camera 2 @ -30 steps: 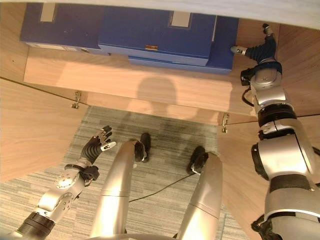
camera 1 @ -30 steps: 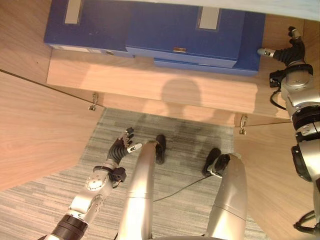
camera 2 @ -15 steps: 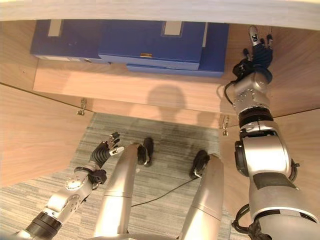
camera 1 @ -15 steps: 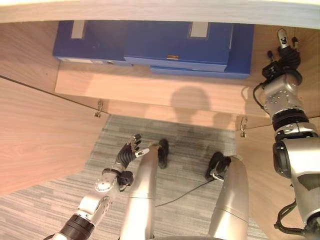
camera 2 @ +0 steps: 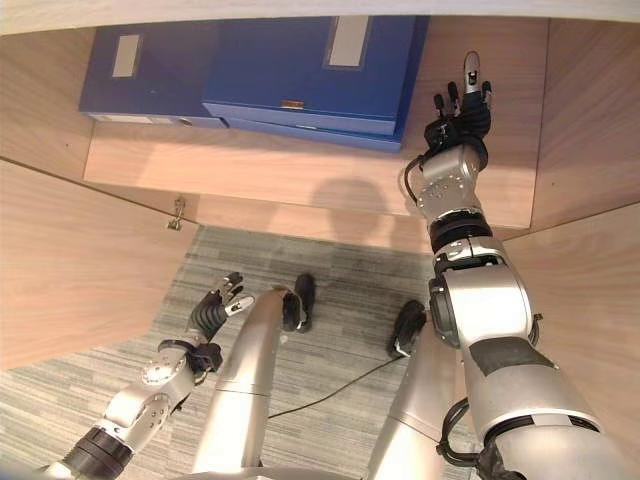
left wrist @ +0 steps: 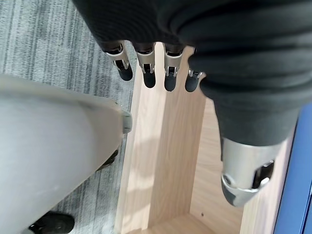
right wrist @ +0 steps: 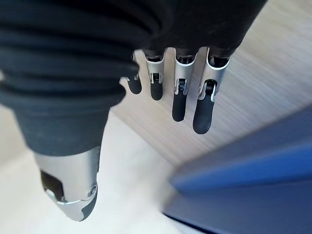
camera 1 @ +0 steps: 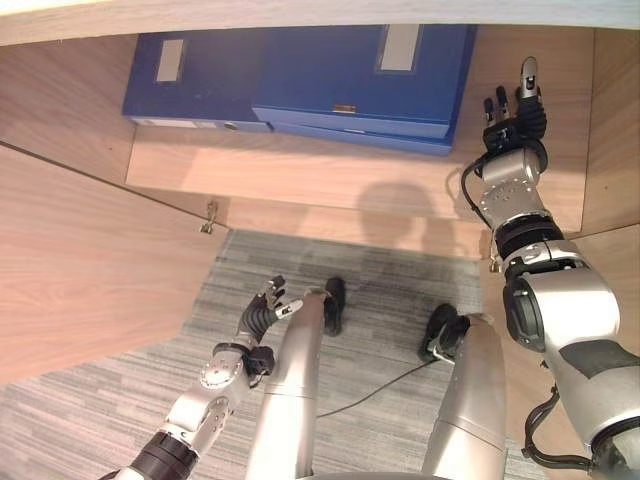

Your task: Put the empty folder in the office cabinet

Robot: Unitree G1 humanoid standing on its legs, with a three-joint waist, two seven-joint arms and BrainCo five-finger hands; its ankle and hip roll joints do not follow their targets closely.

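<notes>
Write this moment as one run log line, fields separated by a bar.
blue folders: on cabinet shelf | right hand: open, beside them, empty | left hand: open, low, idle

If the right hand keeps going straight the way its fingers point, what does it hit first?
Probably the cabinet's wooden back panel; the right hand is open, its fingers passing beside the blue folders, though depth is unclear.
</notes>
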